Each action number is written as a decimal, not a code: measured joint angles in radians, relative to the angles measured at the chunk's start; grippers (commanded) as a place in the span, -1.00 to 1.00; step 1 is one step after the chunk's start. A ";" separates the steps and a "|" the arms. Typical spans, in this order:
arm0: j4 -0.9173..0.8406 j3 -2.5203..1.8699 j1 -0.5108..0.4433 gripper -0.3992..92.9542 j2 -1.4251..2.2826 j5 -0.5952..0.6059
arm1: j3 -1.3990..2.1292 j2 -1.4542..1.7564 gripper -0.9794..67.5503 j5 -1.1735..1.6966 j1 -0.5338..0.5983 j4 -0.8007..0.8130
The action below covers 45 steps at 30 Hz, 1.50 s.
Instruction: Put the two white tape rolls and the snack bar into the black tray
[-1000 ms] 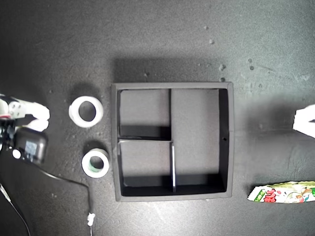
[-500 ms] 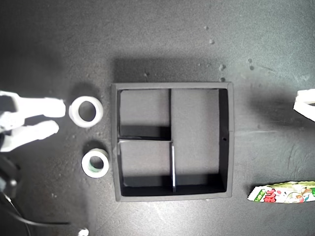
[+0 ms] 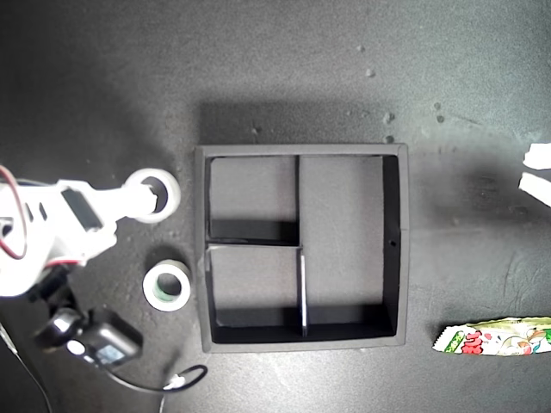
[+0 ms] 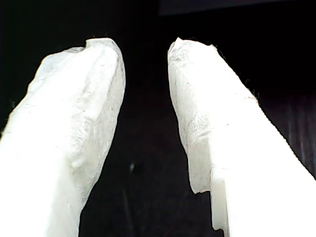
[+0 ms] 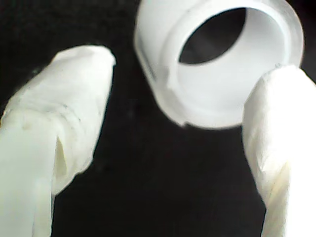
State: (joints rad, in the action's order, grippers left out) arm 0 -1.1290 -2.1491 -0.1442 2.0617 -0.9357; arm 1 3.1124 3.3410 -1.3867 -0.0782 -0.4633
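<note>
A: Looking along my second tool [image 5: 177, 128], what sits at its tips?

B: The all-white tape roll [image 5: 217, 59]. The jaws are spread wide: one wrapped finger [image 5: 276, 148] overlaps the roll's rim, the other finger stands clear of it to one side. Nothing is clamped. I cannot tell whether the near finger actually touches the rim.

A: And from the exterior view?

B: That arm reaches in from the exterior view's left, its tool [image 3: 146, 200] at the white tape roll [image 3: 165, 191], which lies flat on the dark surface [image 3: 284, 69] just beside the black tray [image 3: 394, 249].

A: The other roll?

B: The roll with the green core [image 3: 167, 286] lies flat on the surface close by, also on the tray's left in that view, apart from both roll and tray.

A: My first tool [image 4: 145, 69]?

B: Parted, with only darkness between its white fingers, holding nothing. In the exterior view its tips [image 3: 538, 172] show at the right edge.

A: The snack bar [image 3: 495, 338]?

B: On the surface at the exterior view's lower right, outside the tray, cut off by the edge.
</note>
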 measured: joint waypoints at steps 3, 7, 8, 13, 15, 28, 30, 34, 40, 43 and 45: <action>0.018 0.000 -0.002 -0.58 -0.038 0.000 | 0.000 0.000 -0.81 0.006 0.012 -0.002; 0.048 0.000 0.000 -0.59 -0.067 0.000 | 0.000 0.000 -0.81 0.006 0.020 -0.008; 0.060 -0.005 0.000 -0.59 -0.072 0.000 | 0.000 0.000 -0.81 0.006 0.020 -0.008; 0.104 -0.021 0.002 -0.59 -0.130 0.000 | 0.000 0.000 -0.91 -0.021 0.018 -0.015; 0.110 -0.021 0.003 -0.59 -0.164 0.000 | 0.000 0.000 -0.91 -0.072 0.005 -0.020; 0.025 0.060 0.117 -0.98 -0.232 0.020 | -0.046 0.000 -0.75 -0.103 -0.187 -0.064; -0.043 0.132 0.123 -0.98 -0.192 0.051 | -0.078 0.000 -0.63 0.107 -0.173 -0.064; -0.190 0.364 0.127 -0.99 -0.178 0.123 | -0.183 -0.006 -0.50 0.525 -0.103 -0.041; -0.360 0.805 0.121 -0.98 -0.362 0.183 | -0.503 -0.235 -0.39 0.917 0.003 -0.051; -0.403 0.992 0.098 -0.98 -0.500 0.196 | -0.811 -0.621 -0.38 1.020 0.094 -0.156; -0.425 1.094 0.080 -0.98 -0.595 0.196 | -1.091 -0.939 -0.32 1.032 0.150 -0.298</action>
State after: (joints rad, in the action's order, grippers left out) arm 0 -1.5539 -1.0554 -0.0644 1.4665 -0.7394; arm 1 2.0218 2.4022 -0.3543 0.0721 -0.7609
